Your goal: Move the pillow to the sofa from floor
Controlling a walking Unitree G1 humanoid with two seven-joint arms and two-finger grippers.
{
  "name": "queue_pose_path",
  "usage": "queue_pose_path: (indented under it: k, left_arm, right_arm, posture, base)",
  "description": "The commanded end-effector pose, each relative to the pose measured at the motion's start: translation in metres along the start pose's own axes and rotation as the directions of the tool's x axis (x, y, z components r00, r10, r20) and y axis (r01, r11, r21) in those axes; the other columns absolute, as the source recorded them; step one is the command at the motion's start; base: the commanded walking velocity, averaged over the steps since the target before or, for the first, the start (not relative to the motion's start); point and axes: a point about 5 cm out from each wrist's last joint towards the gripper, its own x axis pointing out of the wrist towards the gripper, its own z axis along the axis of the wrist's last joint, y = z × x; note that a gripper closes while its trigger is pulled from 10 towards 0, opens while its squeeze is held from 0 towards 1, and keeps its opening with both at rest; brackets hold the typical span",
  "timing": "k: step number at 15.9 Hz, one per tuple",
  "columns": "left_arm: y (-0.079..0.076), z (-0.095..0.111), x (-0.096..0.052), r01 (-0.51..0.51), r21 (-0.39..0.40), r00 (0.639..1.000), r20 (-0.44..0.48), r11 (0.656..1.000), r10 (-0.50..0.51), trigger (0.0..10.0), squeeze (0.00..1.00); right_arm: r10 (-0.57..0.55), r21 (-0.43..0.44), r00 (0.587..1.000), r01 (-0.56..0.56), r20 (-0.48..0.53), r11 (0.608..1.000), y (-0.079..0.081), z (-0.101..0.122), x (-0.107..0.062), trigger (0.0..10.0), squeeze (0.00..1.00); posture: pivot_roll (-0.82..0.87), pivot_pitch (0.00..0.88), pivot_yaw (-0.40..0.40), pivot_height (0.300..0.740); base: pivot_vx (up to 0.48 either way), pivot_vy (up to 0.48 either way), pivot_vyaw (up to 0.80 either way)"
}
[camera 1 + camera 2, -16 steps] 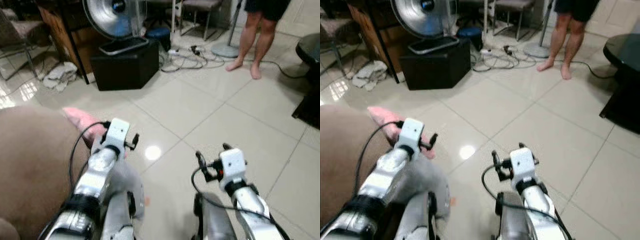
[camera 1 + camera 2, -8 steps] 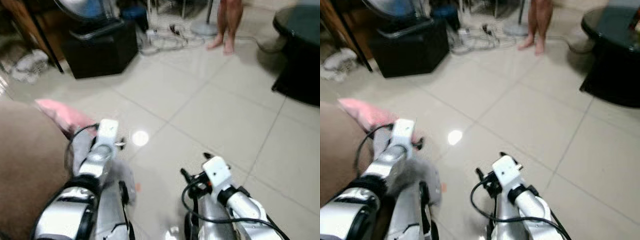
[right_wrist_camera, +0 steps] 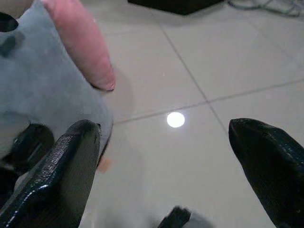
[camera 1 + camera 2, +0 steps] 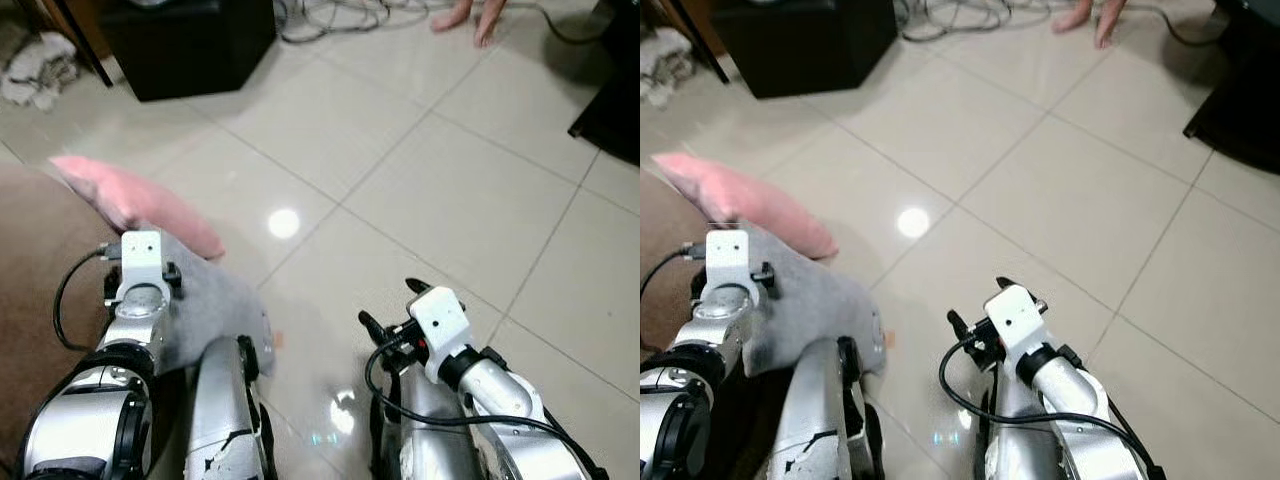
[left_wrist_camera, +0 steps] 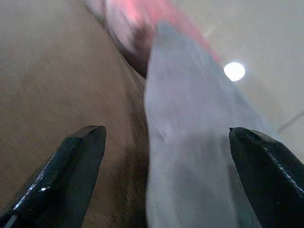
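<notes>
Two soft pillows, one pink (image 4: 140,204) and one grey (image 4: 205,310), are lying against the brown sofa's edge (image 4: 40,270), still on the floor, while both grippers, left (image 5: 166,175) and right (image 3: 164,166), are hovering wide apart, holding nothing.

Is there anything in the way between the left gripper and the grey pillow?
Nothing visible. The left gripper is open, and the grey pillow lies straight ahead between its fingers, beside the brown sofa, with a pink pillow beyond it.
</notes>
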Motion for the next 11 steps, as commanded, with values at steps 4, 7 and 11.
queue_pose_path:
  k: [4,7,11]
  left_arm:
    - [-0.004,-0.014,-0.002,0.113,-0.086,0.992,-0.054,0.99,-0.117,10.0,0.0]
    - [0.0,-0.022,-0.003,0.091,0.042,0.992,-0.086,0.995,-0.087,10.0,0.0]
    - [0.001,-0.026,-0.003,0.1,0.165,0.992,-0.095,0.981,-0.085,5.0,0.0]
  right_arm:
    - [0.059,0.037,0.998,-0.06,0.03,0.998,0.006,0.01,0.003,10.0,0.0]
    - [0.077,0.03,0.997,-0.078,0.029,0.997,0.01,0.011,0.003,10.0,0.0]
    - [0.12,0.011,0.993,-0.12,0.015,0.993,0.017,0.01,-0.001,10.0,0.0]
  posture:
    - [-0.06,0.309,0.04,0.535]
    - [-0.06,0.323,0.046,0.535]
    - [-0.06,0.321,0.053,0.535]
  base:
    - [0.0,0.0,0.0]
    - [0.0,0.0,0.0]
    - [0.0,0.0,0.0]
